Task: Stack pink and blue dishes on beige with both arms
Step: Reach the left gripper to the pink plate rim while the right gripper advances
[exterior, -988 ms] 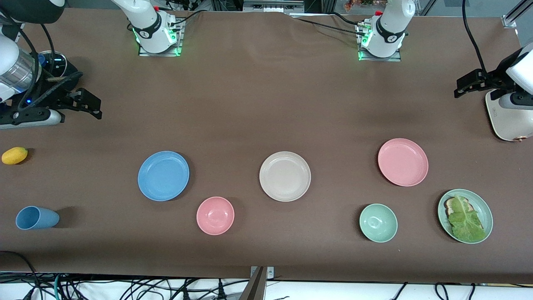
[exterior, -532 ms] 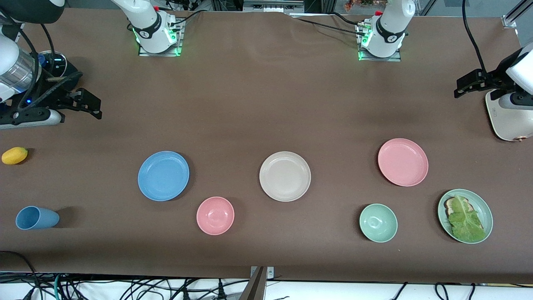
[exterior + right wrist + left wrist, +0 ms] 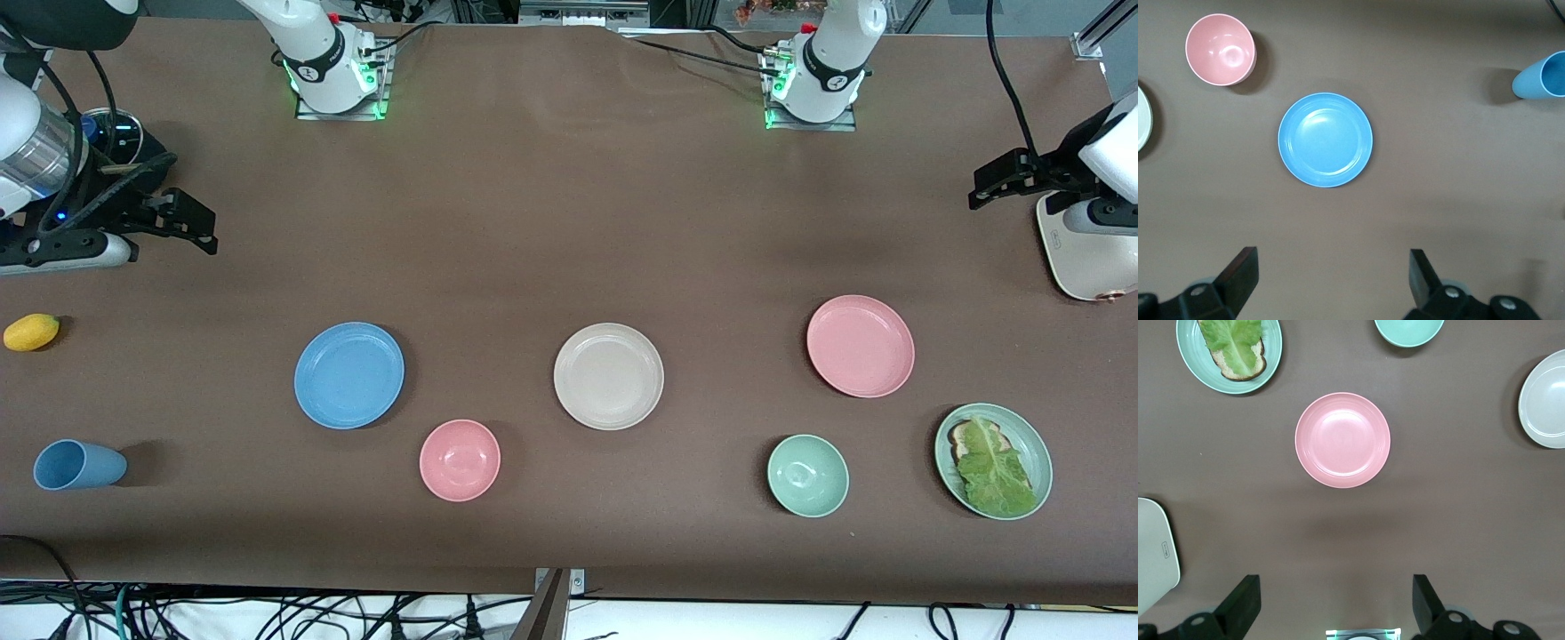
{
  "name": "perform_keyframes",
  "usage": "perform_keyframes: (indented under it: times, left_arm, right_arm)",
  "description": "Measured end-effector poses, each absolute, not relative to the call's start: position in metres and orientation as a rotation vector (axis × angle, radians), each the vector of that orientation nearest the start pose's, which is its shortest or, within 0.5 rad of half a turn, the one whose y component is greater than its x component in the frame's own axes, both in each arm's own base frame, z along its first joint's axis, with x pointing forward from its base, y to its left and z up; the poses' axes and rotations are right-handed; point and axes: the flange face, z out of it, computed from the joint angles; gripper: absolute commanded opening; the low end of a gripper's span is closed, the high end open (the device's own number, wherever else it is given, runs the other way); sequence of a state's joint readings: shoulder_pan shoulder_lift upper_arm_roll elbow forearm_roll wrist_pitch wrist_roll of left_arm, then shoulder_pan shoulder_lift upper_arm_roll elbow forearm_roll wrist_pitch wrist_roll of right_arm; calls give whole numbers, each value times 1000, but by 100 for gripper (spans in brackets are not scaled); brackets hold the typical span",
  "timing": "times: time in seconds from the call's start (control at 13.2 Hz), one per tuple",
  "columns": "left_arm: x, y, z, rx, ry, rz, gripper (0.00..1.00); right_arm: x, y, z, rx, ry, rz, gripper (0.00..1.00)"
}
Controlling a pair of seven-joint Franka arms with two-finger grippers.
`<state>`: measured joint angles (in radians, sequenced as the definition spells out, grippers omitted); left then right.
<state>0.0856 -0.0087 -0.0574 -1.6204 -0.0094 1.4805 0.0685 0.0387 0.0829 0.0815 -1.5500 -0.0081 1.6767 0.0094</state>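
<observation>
The light blue plate [image 3: 348, 375] [image 3: 1325, 139] lies toward the right arm's end of the table. The beige plate [image 3: 608, 376] [image 3: 1545, 400] sits mid-table, and the pink plate [image 3: 860, 346] [image 3: 1343, 440] lies toward the left arm's end. All three plates are bare and apart from one another. High over the table, my right gripper [image 3: 191, 227] [image 3: 1331, 280] hangs open and holds nothing. The blue plate fills the middle of the right wrist view. My left gripper [image 3: 987, 187] [image 3: 1336, 607] is likewise raised, open and holding nothing, looking down on the pink plate.
A pink bowl [image 3: 460, 460] lies nearer the camera than the blue and beige plates. A pale green bowl [image 3: 807, 476] sits beside a green plate [image 3: 941, 462] of bread and lettuce. A blue cup [image 3: 78, 465] lies on its side. Also here: a yellow fruit [image 3: 31, 332] and a white appliance [image 3: 1080, 258].
</observation>
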Motion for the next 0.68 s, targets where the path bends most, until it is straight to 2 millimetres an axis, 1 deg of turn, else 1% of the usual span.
perform_keyframes:
  times: [0.15, 0.3, 0.38, 0.46, 0.68]
  left_arm:
    - [547, 15, 584, -3149, 62, 245, 100]
    - [559, 15, 564, -3149, 64, 289, 100]
    - [566, 15, 551, -3148, 66, 324, 100]
    - [574, 15, 535, -3147, 67, 367, 100]
    - [600, 16, 461, -3133, 70, 551, 100]
  right_arm:
    - [586, 68, 597, -3134, -174, -72, 100]
    - [587, 66, 596, -3135, -165, -74, 100]
    - [589, 64, 592, -3135, -160, -64, 100]
    - [592, 62, 587, -3136, -156, -54, 100]
    - [598, 62, 575, -3135, -154, -34, 100]
